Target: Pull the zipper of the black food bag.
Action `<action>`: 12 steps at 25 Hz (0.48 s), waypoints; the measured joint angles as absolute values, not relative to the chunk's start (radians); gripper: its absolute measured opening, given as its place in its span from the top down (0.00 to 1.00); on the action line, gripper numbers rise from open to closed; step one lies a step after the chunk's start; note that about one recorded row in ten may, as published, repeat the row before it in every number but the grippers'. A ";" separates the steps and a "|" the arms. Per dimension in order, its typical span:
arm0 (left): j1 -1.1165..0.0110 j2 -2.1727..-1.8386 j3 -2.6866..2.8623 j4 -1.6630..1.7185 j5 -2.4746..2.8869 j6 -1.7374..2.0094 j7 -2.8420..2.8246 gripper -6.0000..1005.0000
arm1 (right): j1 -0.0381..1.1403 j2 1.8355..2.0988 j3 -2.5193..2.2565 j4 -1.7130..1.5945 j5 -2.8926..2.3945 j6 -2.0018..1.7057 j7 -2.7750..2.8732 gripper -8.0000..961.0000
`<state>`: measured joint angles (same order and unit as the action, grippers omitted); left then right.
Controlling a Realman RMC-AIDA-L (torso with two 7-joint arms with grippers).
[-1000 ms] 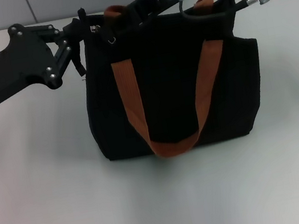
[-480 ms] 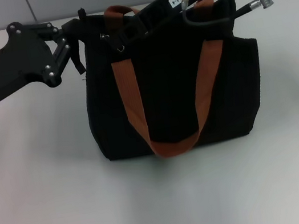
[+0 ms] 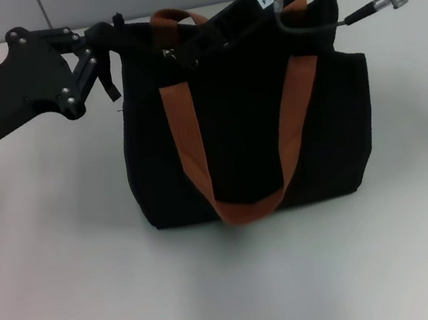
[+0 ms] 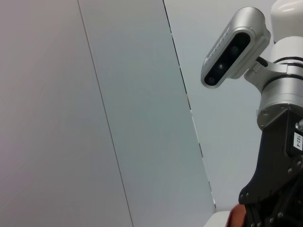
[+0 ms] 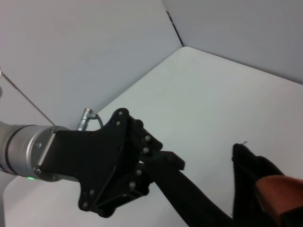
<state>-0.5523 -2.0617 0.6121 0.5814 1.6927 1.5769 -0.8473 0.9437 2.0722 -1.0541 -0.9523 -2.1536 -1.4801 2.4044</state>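
The head view shows the black food bag (image 3: 244, 113), standing upright on the white desk (image 3: 69, 277) with its rust-orange strap handles (image 3: 184, 132) draped down the front. At its top edge, around 11 o'clock, the left tool (image 3: 111, 39) is pinched closed on the bag's upper corner fabric. The right tool (image 3: 182, 49) reaches in from 2 o'clock to the bag's top; how far its fingers stand apart cannot be told. A small silver zipper (image 3: 171, 53) glints just beside it. The right wrist view instead shows the left tool (image 5: 163, 163) from behind, against the bag's corner (image 5: 251, 175). The left wrist view catches wall, the robot's head camera (image 4: 234, 47), the right tool and a bit of strap. Whatever the bag holds is hidden.
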 joint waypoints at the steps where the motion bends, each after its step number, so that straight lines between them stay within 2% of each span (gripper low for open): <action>1: -0.552 -2.062 0.612 0.581 1.693 1.577 -0.847 0.95 | 0.939 2.073 -1.054 -0.963 -2.160 -1.481 2.411 0.99; 12: -0.552 -2.060 0.603 0.581 1.692 1.572 -0.849 0.95 | 0.896 2.075 -1.054 -1.042 -2.196 -1.495 2.457 1.00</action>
<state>-0.5523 -2.0603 0.6033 0.5813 1.6920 1.5721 -0.8491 0.8963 2.0754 -1.0538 -1.0417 -2.1964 -1.4949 2.4574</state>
